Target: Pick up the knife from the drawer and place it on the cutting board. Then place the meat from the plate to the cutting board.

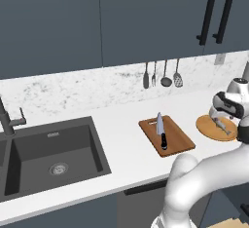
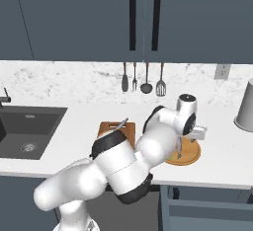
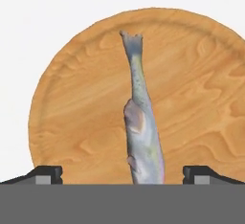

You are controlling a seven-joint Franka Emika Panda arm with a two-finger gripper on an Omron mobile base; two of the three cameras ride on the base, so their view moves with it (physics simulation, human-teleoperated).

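- The meat (image 3: 142, 127), a slim grey-silver fish shape, lies on the plate (image 3: 72, 98), running from near my fingers (image 3: 48, 174) up almost to the plate's far rim, tail end farthest from me.
- My fingers are spread wide, one tip on each side of the meat, nothing between them touching (I hold nothing).
- From the left base view, my hand (image 1: 228, 104) hangs right above the plate (image 1: 208, 127), with the meat (image 1: 221, 123) just under it.
- The plate sits on the white bench (image 1: 121, 129), just beside the cutting board (image 1: 177, 142).
- The knife (image 1: 161, 130) already lies on the cutting board, black handle toward the bench's front edge, blade pointing at the wall.
- The drawer (image 2: 207, 210) stands open below the bench edge in the right base view.
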